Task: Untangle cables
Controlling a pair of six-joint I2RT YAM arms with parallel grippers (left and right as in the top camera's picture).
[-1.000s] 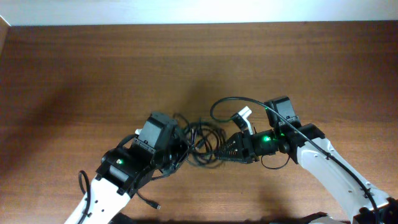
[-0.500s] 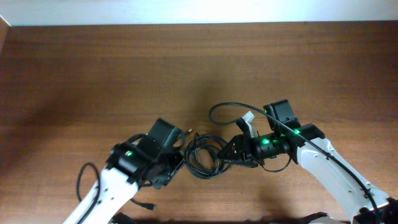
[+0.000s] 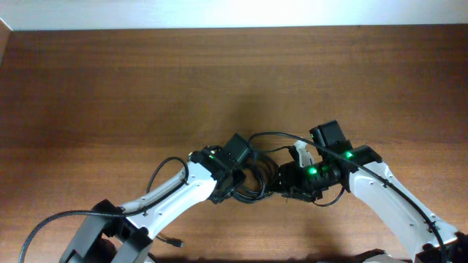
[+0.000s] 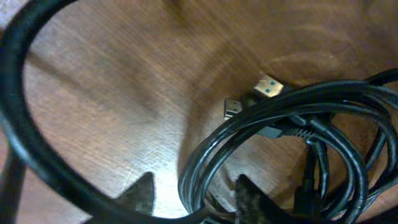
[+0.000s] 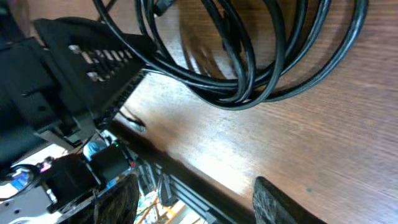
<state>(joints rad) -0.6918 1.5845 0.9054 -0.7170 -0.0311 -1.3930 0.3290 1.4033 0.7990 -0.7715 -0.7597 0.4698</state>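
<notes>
The cables lie in one coiled bunch, two plugs showing, just ahead of both grippers. The left gripper is spread, loops running between its fingers; the right gripper is spread too. Half a second ago the left gripper sat farther off.

Overhead looks straight down; both wrist views, close, share the cables.

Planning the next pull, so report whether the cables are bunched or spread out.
Bunched. The cables lie in one overlapping coil; the left wrist view shows several loops stacked together, two plugs poking out beside them.
</notes>
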